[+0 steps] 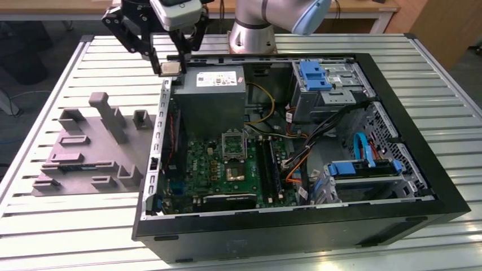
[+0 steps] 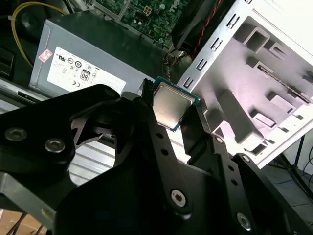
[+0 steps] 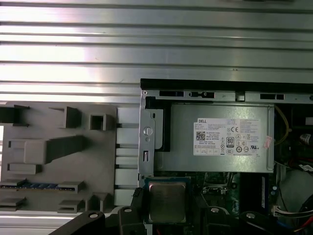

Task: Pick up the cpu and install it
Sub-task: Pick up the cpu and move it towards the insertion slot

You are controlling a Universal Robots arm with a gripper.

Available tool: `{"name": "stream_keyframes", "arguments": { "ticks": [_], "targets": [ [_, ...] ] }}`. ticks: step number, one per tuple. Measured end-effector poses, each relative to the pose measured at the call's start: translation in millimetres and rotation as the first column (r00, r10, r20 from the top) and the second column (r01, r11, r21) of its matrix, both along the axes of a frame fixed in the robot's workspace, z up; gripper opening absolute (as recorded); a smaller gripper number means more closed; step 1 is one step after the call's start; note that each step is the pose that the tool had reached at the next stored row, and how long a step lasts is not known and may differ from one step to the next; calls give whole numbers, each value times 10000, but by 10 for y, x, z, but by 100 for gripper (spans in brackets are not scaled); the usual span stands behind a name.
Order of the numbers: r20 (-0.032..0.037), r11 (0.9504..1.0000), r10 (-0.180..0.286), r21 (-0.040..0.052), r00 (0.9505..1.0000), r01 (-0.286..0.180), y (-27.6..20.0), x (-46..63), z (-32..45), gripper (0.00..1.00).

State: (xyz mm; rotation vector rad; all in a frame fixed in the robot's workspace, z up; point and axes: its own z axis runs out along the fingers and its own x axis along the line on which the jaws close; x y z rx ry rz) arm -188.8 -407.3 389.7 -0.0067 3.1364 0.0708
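Observation:
The cpu is a small square chip with a shiny silver top, held in the air above the far corner of the open computer case at the exterior view's left. My gripper is shut on it, black fingers pressing two opposite edges. Both wrist views show the cpu clamped between the fingers, hanging over the case wall beside the grey power supply. The open socket lies on the green motherboard, well below and toward the near side of the held chip.
A grey moulded tray with upright blocks lies on the slatted metal table, beside the case. Inside the case are cables, blue drive brackets and a drive cage. The arm's base stands behind the case.

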Motion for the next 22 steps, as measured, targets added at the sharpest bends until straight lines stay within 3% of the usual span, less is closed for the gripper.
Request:
{"name": "stream_keyframes", "arguments": {
  "ticks": [22],
  "targets": [
    [0, 10000, -1, 0, 10000, 1, 0, 215, 0, 47]
  ]
}}
